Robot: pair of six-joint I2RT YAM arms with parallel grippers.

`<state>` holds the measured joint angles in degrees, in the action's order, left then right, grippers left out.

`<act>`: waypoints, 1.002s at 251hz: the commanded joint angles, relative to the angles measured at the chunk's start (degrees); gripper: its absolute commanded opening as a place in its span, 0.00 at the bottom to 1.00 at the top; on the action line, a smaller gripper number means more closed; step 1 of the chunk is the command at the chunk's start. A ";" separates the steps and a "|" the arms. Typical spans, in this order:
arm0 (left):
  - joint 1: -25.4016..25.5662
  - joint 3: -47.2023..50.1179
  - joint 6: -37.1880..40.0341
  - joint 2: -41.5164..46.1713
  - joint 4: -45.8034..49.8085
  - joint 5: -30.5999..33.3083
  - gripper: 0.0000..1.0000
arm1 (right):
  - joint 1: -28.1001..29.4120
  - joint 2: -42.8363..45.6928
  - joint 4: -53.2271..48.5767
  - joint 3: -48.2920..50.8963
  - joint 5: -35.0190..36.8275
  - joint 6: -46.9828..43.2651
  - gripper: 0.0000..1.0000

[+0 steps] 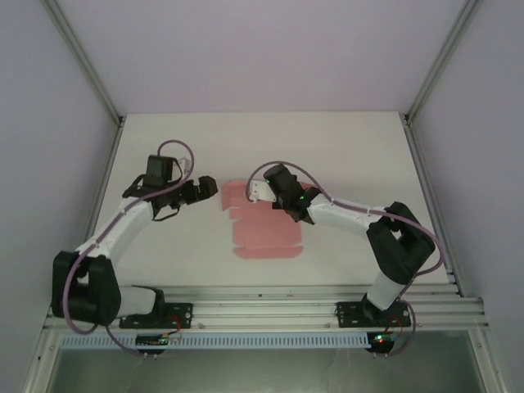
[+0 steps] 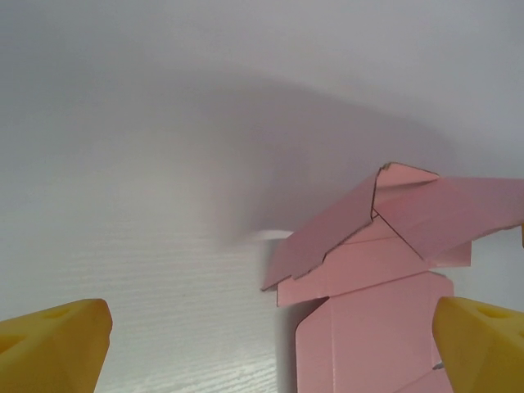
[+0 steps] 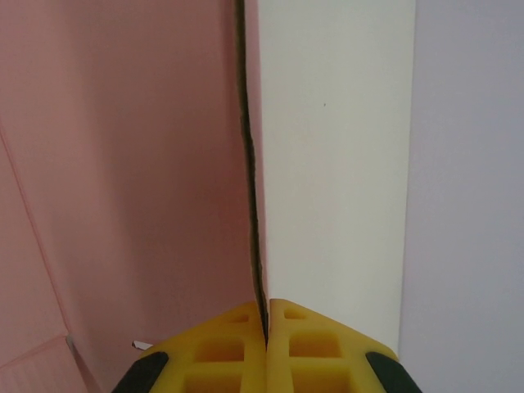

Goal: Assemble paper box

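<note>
Top external view first: the paper box [image 1: 266,233] is a flat pink die-cut sheet lying about mid-table between the two arms, with its far end partly folded up off the white table [image 1: 352,147]. The left gripper [image 1: 214,190] sits just beside the sheet's far-left corner, apart from it as far as I can tell. The right gripper [image 1: 259,193] is down on the sheet's far end from the other side.

Left wrist cam: the left gripper [image 2: 270,319] is spread wide with nothing between its yellow fingers [image 2: 57,344], one low in each bottom corner. Ahead of it the paper box [image 2: 385,327] has a flap lifted and creased over, tilted up above the flat part, with tabs showing along the edge.

Right wrist cam is the neat one: the right gripper [image 3: 266,315] is clamped tight on the paper box [image 3: 123,164], with the thin card edge running straight up out of the seam. Pink panel is left of that edge, white surface on the right. Can't tell if that white is table or the card's other face.
</note>
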<state>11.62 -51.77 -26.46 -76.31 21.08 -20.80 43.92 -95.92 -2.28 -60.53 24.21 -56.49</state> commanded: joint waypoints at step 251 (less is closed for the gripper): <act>13.78 -9.25 1.15 -19.14 -14.90 -0.95 1.00 | 2.12 4.44 1.92 1.74 -0.41 15.18 0.03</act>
<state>24.05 -61.08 -23.51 -96.88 9.93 -18.79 44.23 -94.63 -2.57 -58.85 27.11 -46.26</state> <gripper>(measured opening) 0.994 0.061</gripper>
